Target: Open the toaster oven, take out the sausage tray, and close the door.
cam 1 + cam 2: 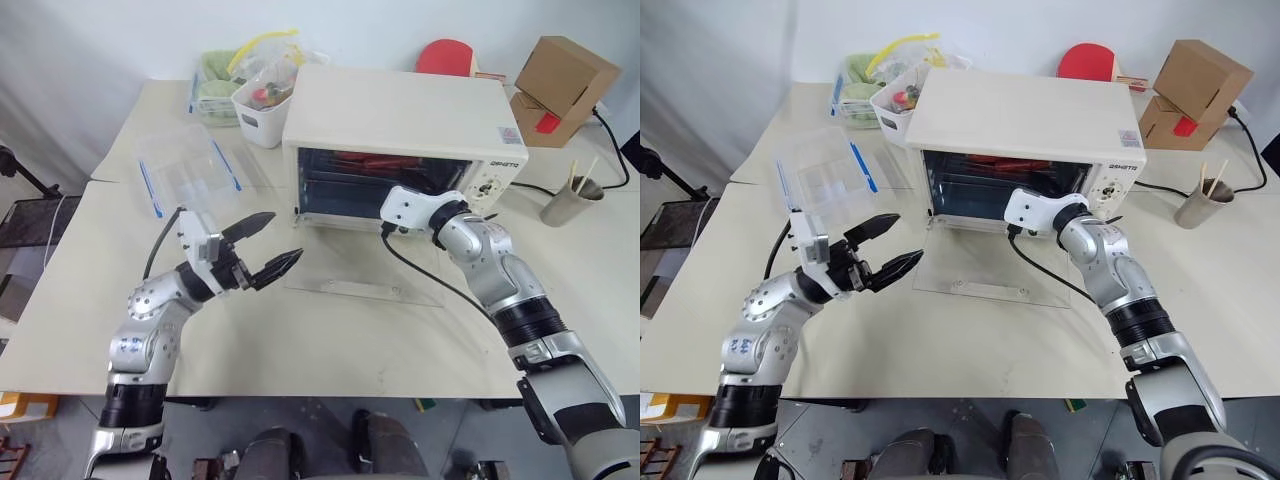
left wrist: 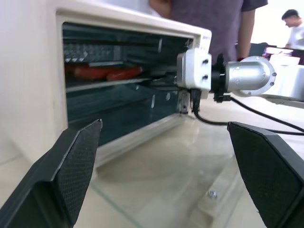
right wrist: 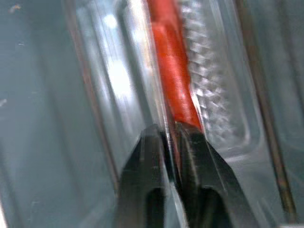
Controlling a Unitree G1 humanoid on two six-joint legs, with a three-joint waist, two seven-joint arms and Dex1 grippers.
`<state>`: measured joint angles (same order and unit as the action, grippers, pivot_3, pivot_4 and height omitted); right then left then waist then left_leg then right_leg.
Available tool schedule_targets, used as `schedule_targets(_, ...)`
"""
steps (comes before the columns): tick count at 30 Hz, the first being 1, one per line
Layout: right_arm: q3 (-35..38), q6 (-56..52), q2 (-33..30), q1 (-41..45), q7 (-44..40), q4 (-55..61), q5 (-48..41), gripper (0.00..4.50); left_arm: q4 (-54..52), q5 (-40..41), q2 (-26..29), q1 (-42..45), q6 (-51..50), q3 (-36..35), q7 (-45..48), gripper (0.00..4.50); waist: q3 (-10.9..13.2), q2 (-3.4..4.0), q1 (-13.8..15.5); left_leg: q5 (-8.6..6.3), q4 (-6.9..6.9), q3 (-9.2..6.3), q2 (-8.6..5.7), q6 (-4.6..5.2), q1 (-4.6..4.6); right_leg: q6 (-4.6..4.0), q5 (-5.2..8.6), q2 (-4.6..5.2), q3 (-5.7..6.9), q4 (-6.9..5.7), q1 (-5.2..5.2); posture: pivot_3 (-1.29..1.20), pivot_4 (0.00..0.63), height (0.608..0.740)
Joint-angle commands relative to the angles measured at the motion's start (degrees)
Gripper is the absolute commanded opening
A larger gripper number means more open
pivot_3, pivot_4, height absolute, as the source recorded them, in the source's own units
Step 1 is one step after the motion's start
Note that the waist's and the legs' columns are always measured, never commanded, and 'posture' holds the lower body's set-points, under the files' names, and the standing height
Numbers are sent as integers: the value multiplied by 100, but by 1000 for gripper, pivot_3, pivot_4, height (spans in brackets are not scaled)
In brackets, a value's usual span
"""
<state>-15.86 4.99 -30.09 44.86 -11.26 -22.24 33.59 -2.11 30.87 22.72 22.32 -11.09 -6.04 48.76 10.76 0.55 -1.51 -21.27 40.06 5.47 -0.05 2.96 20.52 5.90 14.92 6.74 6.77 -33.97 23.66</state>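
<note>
Glass lies flat on the table below the right gripper (image 3: 172,137): the door (image 1: 362,268) is already down, so the step in hand is taking out the tray (image 3: 142,85). That gripper reaches into the toaster oven (image 1: 400,115), its fingers pinched on the tray's front rim, a red sausage (image 3: 172,71) just beyond them. Next it probably needs a level pull straight out. Nearer the robot, the left gripper (image 1: 262,246) hovers wide open, holding nothing.
</note>
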Motion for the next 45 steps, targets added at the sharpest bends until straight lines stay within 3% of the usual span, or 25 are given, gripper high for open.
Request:
schedule_targets(1,189,32,52,92,153,261,-102,82,476,-4,-82,620,125,50,219,4500,0,0,-4,1,0,0,0,-1,0,0,0,-2,0,1,0,0,150,740)
schedule_targets(10,165,288,-127,93,-176,585,-54,82,1802,-74,-346,2112,41,97,461,4500,2,-1,-7,2,-8,0,7,-3,10,0,0,-14,31,7,10,0,150,740)
schedule_targets(19,175,551,-322,-251,-730,1359,-183,82,2153,-42,-360,2390,-128,-46,507,4500,4,-1,-14,2,-8,-3,10,-3,15,0,0,-14,36,9,13,0,150,740)
schedule_targets(36,851,-90,-779,-2902,-1886,4704,-276,82,2406,-123,-183,2390,-600,-178,497,4500,4,-1,19,8,-1,7,15,-15,7,-2,1,-21,19,-3,14,0,150,740)
schedule_targets(45,1128,-310,-828,-3660,-2036,5482,-146,82,2598,-91,-271,2467,-582,-211,604,4500,5,-3,101,9,3,11,10,-16,-4,-2,1,-19,13,-5,5,0,150,740)
